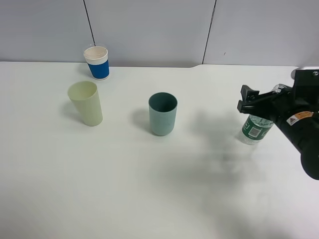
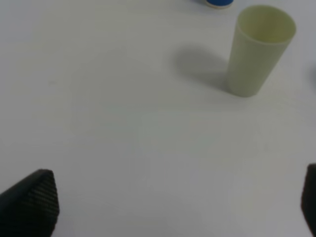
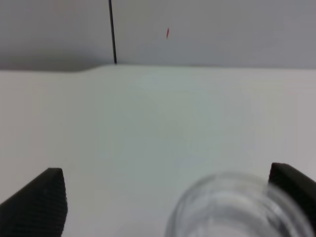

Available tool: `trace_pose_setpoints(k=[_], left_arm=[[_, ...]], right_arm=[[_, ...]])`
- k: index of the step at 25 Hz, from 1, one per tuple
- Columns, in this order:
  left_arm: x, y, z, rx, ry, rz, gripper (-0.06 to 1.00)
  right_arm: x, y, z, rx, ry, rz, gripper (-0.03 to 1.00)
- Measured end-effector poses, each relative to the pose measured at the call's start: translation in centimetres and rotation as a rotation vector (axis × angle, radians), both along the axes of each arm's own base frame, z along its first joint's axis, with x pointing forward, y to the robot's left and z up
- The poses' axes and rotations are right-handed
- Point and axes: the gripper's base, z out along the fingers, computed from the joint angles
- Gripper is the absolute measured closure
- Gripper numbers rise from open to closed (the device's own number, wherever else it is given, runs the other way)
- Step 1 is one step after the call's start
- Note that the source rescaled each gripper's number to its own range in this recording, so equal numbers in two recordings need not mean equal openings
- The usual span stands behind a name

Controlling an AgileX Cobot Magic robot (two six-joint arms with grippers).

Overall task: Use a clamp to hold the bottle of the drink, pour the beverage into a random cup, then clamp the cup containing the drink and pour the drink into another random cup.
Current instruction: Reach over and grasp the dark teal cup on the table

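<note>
The small clear bottle (image 1: 255, 128) with a dark green label stands upright on the white table at the right. My right gripper (image 1: 253, 102) hovers at its top. In the right wrist view the bottle's clear rim (image 3: 232, 207) lies between the two black fingers, close to one finger (image 3: 291, 190), with a wide gap to the other; the right gripper (image 3: 170, 200) is open. The teal cup (image 1: 163, 113) stands mid-table and the pale yellow-green tumbler (image 1: 86, 103) (image 2: 258, 49) to its left. I cannot make out any beverage. My left gripper (image 2: 180, 207) is open over bare table, short of the tumbler.
A blue-and-white paper cup (image 1: 97, 62) (image 2: 218, 3) stands at the back left, behind the tumbler. A grey panelled wall (image 1: 159, 30) closes the table's far edge. The left arm does not show in the exterior high view.
</note>
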Motion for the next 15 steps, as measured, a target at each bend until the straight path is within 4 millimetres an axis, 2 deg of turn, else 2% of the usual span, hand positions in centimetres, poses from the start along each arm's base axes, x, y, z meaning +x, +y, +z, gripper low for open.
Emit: trace_pose_setpoints(k=[6, 11, 15], left_arm=[[0.0, 0.0, 0.0, 0.000, 0.000, 0.000, -0.06], [0.0, 0.0, 0.0, 0.000, 0.000, 0.000, -0.06], [0.0, 0.0, 0.0, 0.000, 0.000, 0.000, -0.06]], right_arm=[[-1.0, -0.3, 4.3, -0.020, -0.162, 0.008, 0.41], [-2.1, -0.9, 6.1, -0.096, -0.140, -0.001, 0.41], [-3.2, -1.4, 7.9, -0.142, -0.192, -0.022, 0.48]])
